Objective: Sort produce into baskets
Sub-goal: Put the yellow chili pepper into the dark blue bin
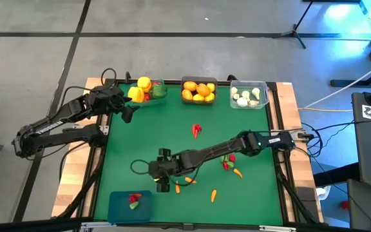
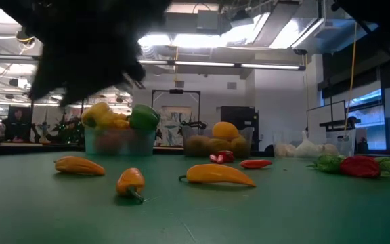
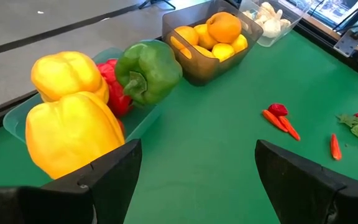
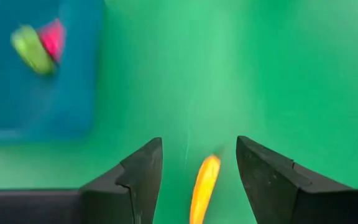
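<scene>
My right gripper (image 4: 199, 167) is open low over the green mat near its front left. A small orange chilli (image 4: 205, 186) lies between its fingers, apart from both. The blue basket (image 1: 131, 205) beside it holds a red and a green piece. My left gripper (image 3: 194, 168) waits open at the far left, next to the teal basket (image 3: 17, 118) of yellow, red and green peppers (image 3: 73, 134). The dark grey basket (image 1: 199, 90) holds oranges and lemons. The clear basket (image 1: 248, 95) holds white garlic.
Loose orange chillies (image 1: 213, 194) and red ones (image 1: 196, 131) lie scattered on the mat, with more red and green pieces under my right arm (image 1: 227, 161). Wooden rails frame the mat left and right. Red chillies lie between the far baskets and my right arm.
</scene>
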`<state>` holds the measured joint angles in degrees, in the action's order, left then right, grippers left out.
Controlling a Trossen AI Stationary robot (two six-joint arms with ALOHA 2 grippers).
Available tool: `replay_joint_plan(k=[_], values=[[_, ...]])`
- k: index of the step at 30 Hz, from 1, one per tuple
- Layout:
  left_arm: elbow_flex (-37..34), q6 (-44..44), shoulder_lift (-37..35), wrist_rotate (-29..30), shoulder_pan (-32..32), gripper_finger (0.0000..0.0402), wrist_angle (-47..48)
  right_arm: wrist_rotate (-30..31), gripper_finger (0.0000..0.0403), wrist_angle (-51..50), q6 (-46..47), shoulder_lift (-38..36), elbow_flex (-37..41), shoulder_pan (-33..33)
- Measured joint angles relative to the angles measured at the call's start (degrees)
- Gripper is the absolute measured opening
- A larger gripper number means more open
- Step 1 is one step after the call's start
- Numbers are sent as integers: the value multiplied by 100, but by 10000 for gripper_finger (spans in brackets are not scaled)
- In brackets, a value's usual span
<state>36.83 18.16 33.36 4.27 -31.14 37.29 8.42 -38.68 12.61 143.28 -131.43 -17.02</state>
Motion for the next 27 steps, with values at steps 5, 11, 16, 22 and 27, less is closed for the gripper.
replay_joint_plan(k=[5, 11, 16, 22, 27], values=[[1, -1, 0, 1, 2, 308, 10, 59, 200, 110, 270, 11, 519, -25], [1, -10, 0, 1, 0, 308, 21, 75, 200, 312, 511, 17, 1038, -16], [0, -12, -1, 1, 0, 308, 21, 112, 200, 507, 519, 0, 1236, 50], [1, -34, 0, 0, 2, 308, 22, 93, 146, 518, 521, -2, 1245, 55], [0, -55, 0, 1, 0, 308, 21, -111, 47, 535, 659, -2, 1246, 60]])
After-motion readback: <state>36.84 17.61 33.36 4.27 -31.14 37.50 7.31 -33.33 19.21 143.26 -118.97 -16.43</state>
